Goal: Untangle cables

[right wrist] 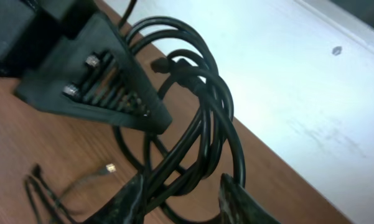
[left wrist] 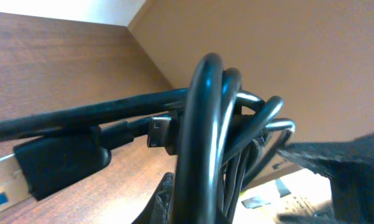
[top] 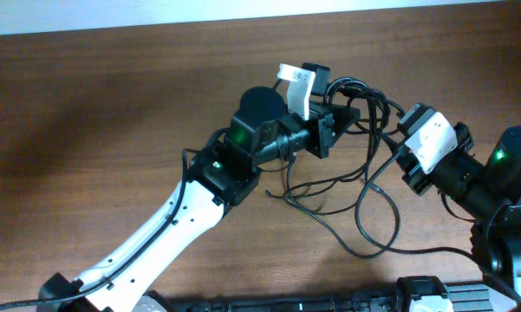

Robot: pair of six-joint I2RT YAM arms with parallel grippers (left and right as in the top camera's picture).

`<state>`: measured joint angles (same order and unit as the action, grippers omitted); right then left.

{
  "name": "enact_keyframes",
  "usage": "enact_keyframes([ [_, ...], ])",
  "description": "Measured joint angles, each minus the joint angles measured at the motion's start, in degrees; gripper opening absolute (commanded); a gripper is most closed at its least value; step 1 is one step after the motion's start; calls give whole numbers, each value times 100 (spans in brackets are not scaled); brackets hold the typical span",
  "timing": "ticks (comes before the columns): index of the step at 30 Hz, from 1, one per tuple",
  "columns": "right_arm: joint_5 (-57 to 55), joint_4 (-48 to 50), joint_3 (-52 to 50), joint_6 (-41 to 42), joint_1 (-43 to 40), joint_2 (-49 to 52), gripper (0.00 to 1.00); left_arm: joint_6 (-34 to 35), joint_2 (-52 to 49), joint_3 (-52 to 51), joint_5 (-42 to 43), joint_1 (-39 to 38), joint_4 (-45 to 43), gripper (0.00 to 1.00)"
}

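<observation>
Over the wooden table (top: 87,104), the cables (top: 357,94) hung bunched in the left claw (top: 340,120), clamped tight on them, loose loops trailing on the wood. The right claw (right wrist: 183,200) stood part open astride several strands; it would likely do best closing on one strand and pulling gently.

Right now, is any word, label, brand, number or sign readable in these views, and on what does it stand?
None can be read.
In the left wrist view, a pale label behind the cables carries dark print, too blurred to read.
</observation>
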<state>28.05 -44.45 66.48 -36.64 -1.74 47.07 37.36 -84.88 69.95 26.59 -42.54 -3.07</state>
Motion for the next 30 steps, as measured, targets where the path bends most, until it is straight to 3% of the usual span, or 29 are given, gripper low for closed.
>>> enact_keyframes([
  [8, -201, -17, 0, -94, 0, 2, 34, 0, 0, 0, -2, -133, -24, 0],
  [21, -337, 13, 4, -79, -11, 212, 4, 0, -2, -33, 20, -245, -13, 0],
  [30, -341, 9, 7, -83, -11, 212, 4, 0, -4, -44, 20, -260, -11, 0],
])
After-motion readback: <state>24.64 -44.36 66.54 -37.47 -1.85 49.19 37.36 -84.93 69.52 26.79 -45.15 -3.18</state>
